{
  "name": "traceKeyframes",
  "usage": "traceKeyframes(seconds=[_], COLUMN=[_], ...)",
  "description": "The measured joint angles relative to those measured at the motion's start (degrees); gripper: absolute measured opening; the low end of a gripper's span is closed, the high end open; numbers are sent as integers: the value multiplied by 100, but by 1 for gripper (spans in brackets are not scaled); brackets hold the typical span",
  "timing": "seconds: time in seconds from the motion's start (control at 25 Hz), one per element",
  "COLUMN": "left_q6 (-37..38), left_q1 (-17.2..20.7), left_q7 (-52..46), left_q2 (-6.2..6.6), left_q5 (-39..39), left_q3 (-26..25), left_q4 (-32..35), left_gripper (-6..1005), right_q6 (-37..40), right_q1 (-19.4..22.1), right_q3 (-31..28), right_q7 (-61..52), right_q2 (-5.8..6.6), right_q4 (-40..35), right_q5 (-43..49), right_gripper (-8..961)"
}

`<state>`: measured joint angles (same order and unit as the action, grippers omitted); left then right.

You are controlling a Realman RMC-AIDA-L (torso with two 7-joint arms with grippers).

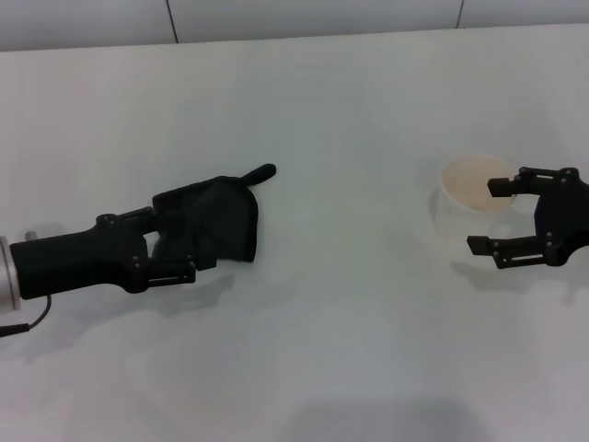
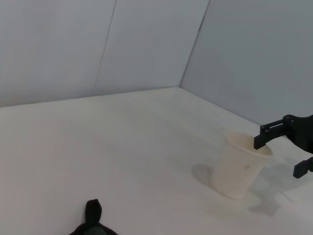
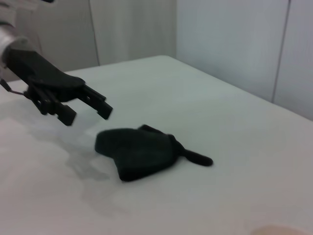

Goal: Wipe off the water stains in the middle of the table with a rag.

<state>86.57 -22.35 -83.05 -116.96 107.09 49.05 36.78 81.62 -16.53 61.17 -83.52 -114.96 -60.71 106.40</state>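
Soft, light crumpled black cloth rag (image 1: 219, 219) lies just beyond the left gripper's (image 3: 85, 105) spread, empty fingers; pinch its bunched middle.

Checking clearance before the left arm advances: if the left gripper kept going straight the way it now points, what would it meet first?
Probably the black rag: the left gripper, fingers open, points at it. The right wrist view suggests the gripper sits above the table, so it might pass over.

One rag (image 1: 221, 218), one cup (image 1: 472, 193), two tools, one table (image 1: 350, 110).
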Motion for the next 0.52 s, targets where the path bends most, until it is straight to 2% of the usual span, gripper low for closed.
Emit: traceKeyframes(seconds=[0.52], left_q6=[-78], left_q1=[-5], left_q7=[4], left_q2=[-2], left_q5=[-13], left_q3=[-74], left_q4=[-5], left_gripper=[894], right_q6=[443], right_q1=[47], right_q3=[-33], right_q7=[282], right_q2=[4], right_q4=[-91], right_q5=[-525], right_gripper=[869])
